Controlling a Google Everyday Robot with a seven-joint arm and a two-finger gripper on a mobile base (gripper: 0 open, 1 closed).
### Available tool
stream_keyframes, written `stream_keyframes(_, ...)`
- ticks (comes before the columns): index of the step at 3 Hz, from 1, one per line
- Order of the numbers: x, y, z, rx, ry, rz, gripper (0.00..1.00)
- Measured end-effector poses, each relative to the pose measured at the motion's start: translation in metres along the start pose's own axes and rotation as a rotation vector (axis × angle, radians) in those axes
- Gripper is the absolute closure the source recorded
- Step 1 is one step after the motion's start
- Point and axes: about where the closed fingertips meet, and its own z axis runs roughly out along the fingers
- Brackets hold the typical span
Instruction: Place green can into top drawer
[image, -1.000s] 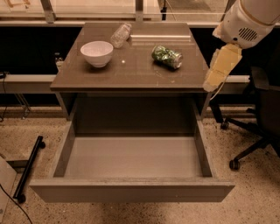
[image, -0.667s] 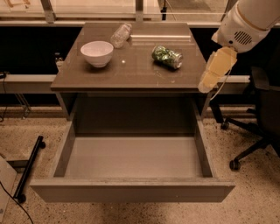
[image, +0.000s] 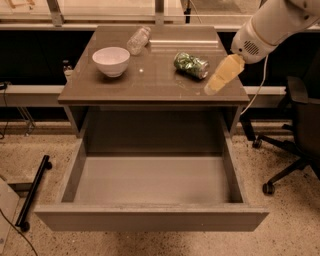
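The green can (image: 191, 65) lies on its side on the right half of the cabinet top (image: 150, 82). The top drawer (image: 150, 185) is pulled fully out below it, and nothing lies in it. My gripper (image: 212, 89) hangs from the white arm at the upper right, its pale yellow fingers pointing down-left over the top's right front part. It is a short way right of and nearer than the can, apart from it, and holds nothing.
A white bowl (image: 111, 60) stands on the left of the top. A clear plastic bottle (image: 138, 39) lies at the back. A black office chair (image: 295, 130) stands to the right of the cabinet. A black bar (image: 32, 192) lies on the floor at the left.
My gripper has moved left, from beside the top's right edge to over its right front part, closer to the green can. The can, bowl and drawer have not moved.
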Motion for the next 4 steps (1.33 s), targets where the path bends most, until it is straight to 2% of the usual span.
stream_keyframes(1, -0.008, -0.032, 0.031, -0.006, -0.057, 0.052, 0.0)
stream_keyframes(3, -0.032, -0.082, 0.095, -0.033, -0.099, 0.085, 0.0)
stream_keyframes(4, -0.044, -0.091, 0.113, -0.045, -0.115, 0.088, 0.0)
